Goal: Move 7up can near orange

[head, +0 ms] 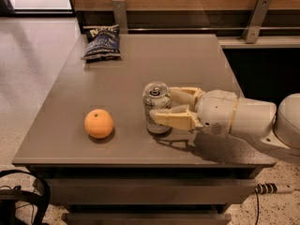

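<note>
On table [187, 64]: 7up can [156, 96] is held upright, tab end up.
Gripper [161, 104]: clamped on can from 3 o'clock.
Orange [99, 123]: at can's 9 o'clock.
Hidden: can's right side.

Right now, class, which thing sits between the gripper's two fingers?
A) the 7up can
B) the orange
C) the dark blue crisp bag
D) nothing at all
A: the gripper has one finger on each side of the upright 7up can, while the orange lies apart from it nearer the front and the crisp bag lies farther back.
</note>
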Robot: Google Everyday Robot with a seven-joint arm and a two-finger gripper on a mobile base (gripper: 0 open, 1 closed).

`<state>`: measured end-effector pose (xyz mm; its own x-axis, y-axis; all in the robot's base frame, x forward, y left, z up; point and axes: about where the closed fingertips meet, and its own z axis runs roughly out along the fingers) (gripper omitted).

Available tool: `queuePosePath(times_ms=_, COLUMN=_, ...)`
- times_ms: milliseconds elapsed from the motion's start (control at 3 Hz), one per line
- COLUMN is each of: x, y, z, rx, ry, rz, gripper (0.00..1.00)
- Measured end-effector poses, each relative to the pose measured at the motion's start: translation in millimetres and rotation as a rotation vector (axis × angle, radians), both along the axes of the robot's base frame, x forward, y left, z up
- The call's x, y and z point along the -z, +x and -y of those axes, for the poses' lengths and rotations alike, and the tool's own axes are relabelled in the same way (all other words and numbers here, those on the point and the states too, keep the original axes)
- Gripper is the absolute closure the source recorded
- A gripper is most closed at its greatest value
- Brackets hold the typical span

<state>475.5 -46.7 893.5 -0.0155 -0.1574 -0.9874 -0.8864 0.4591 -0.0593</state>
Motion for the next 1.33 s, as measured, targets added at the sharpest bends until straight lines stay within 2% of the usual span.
queuePosePath(times_ms=333, x=11, y=-6, z=-16, rx=-0.051, ry=0.021, rz=-0.024, gripper=1.00)
queuePosePath(times_ms=667, x=21, y=-6, z=-23, rx=-0.080, ry=0.035, rz=-0.025, gripper=1.00)
queuePosePath(times_ms=1000, x=21, y=-6, z=-24, rx=-0.083, ry=0.037, rz=-0.026, gripper=0.90)
queuePosePath(times_ms=1333, x=21, y=-6, z=-26, rx=-0.087, ry=0.036, rz=-0.025, gripper=0.66)
